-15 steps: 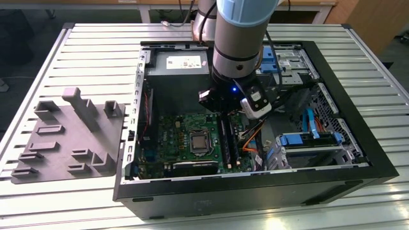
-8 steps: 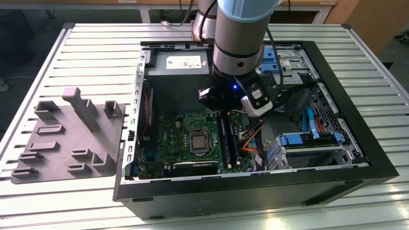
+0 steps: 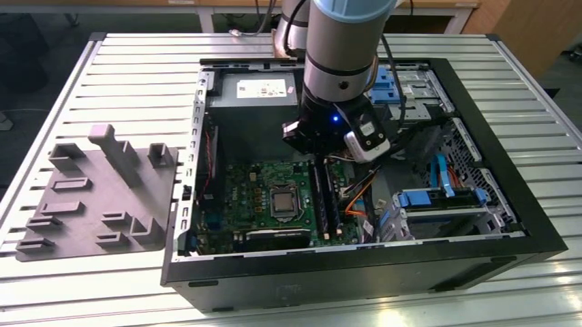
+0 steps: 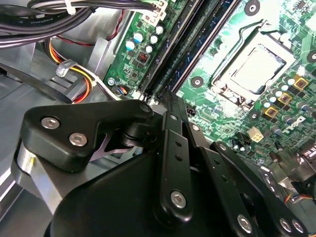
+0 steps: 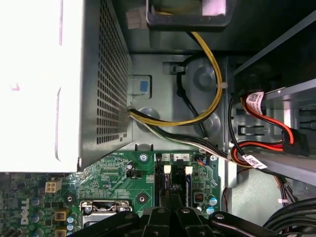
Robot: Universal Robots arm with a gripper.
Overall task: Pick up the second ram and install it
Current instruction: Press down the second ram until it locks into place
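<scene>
My gripper [image 3: 320, 161] reaches down into the open computer case [image 3: 364, 269], over the far end of the memory slots on the green motherboard [image 3: 255, 197]. Its black fingers are shut together, and in both wrist views the tip [image 4: 169, 98] [image 5: 170, 197] sits at the end of the slots. A thin dark stick, the second ram [image 3: 320, 197] [image 4: 195, 47], stands on edge in a slot and runs away from the tip. I cannot tell whether the tip touches it. Another dark stick [image 3: 333, 204] lies parallel beside it.
The silver power supply [image 3: 255, 88] [image 5: 94, 84] is close behind the gripper. The processor socket [image 3: 283, 202] [image 4: 254, 69] lies beside the slots. Orange and yellow cables [image 3: 359, 197] and blue drive brackets [image 3: 437, 197] crowd the exterior view's right. A grey moulded tray [image 3: 91, 197] rests outside the case.
</scene>
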